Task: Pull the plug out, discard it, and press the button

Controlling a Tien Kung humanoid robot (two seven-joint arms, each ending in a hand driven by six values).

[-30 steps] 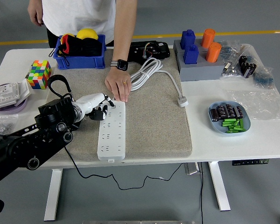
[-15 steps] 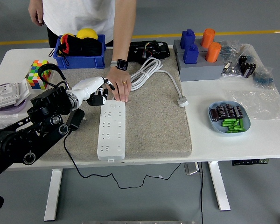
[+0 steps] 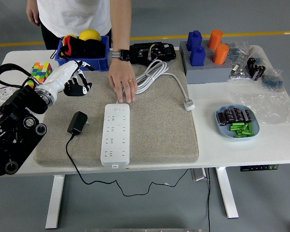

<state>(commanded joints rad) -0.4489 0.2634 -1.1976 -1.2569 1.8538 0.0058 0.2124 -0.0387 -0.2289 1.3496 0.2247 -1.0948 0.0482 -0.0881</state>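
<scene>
A white power strip lies lengthwise on the grey mat. The black plug lies on the mat to the left of the strip, out of its sockets, with its black cord trailing off the table's front edge. My left hand is raised at the mat's far left corner, well away from the plug, with fingers relaxed and holding nothing. A person's hand rests on the mat with its fingertips at the strip's far end.
A blue bin stands behind my left hand and a colour cube to its left. A coiled white cable with its plug lies at the back of the mat. A blue plate sits at the right.
My left hand has swung up and left, away from the strip's far end. The person's hand has stayed at the strip's far end.
</scene>
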